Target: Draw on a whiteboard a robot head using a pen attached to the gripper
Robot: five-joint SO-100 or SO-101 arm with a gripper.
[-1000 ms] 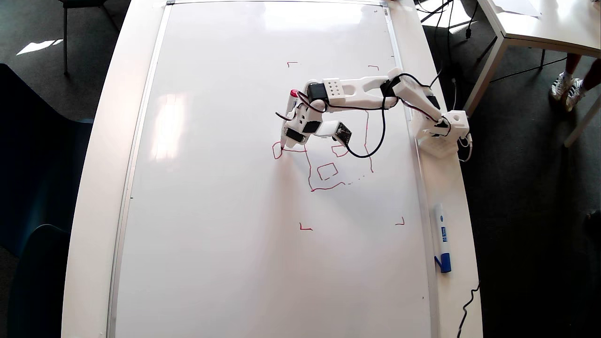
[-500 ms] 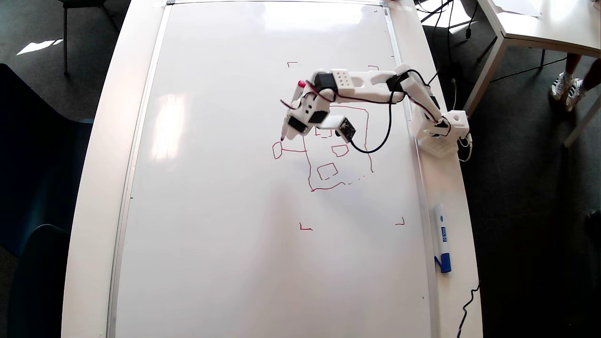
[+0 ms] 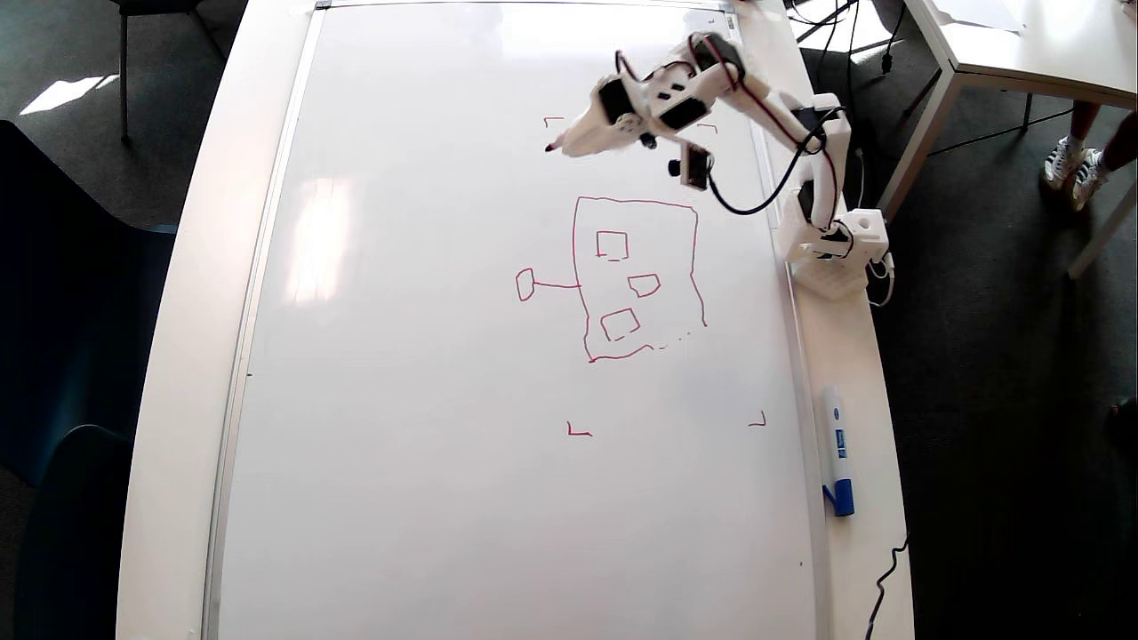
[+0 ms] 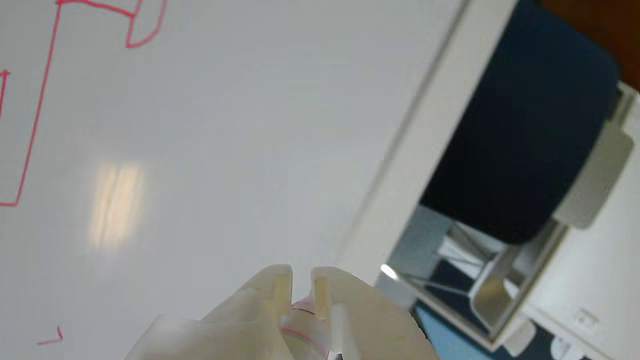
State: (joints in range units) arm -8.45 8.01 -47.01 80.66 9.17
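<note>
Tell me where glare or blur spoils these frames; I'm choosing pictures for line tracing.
Overhead view: window glare streaks the whiteboard left of the robot head, whose lines stay crisp; fisheye bows the board's frame. Wrist view: a warm glare patch on the board, and the pincer at the bottom edge is soft, out of focus.

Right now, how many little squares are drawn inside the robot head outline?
3, in the overhead view, inside the robot head on the whiteboard: top square, middle square lower right of it, bottom square near the lower edge. None hidden.
</note>
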